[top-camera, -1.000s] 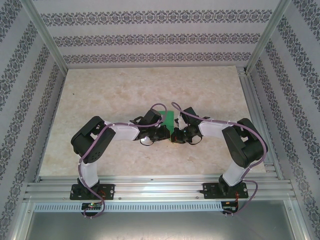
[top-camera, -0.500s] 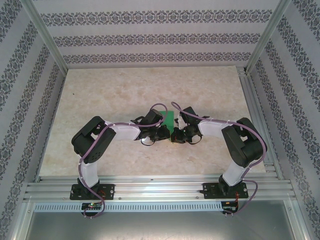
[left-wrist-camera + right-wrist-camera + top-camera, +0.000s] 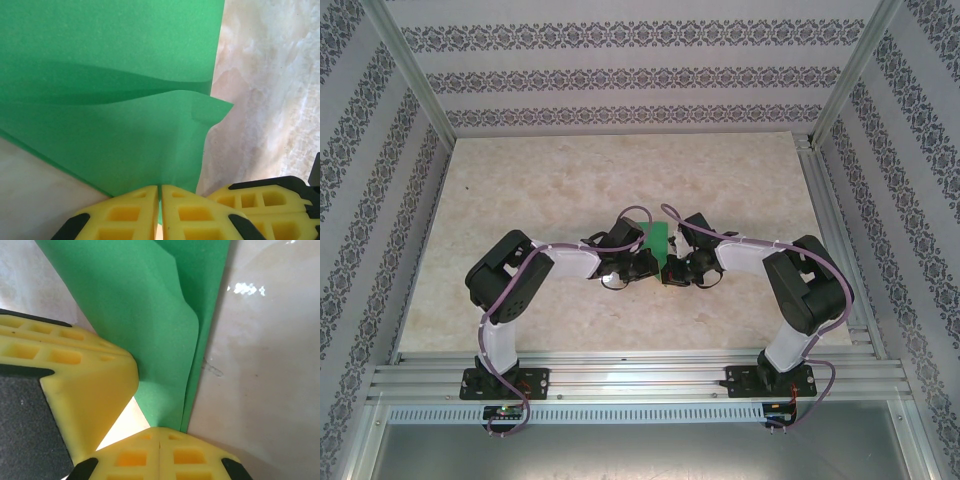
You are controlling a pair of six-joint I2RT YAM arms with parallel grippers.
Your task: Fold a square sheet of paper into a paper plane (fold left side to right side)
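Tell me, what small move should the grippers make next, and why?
Probably lower the pinched edge to the table and flatten the fold: the left gripper is slightly open and the right gripper is shut on the square sheet of paper, whose doubled layers bulge, uncreased.

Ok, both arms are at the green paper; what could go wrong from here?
The left fingers, slightly open, and right fingers, shut, are at the square sheet of paper side by side, close together: they could collide. The upper layer bulges off the lower, so the crease may land crooked.
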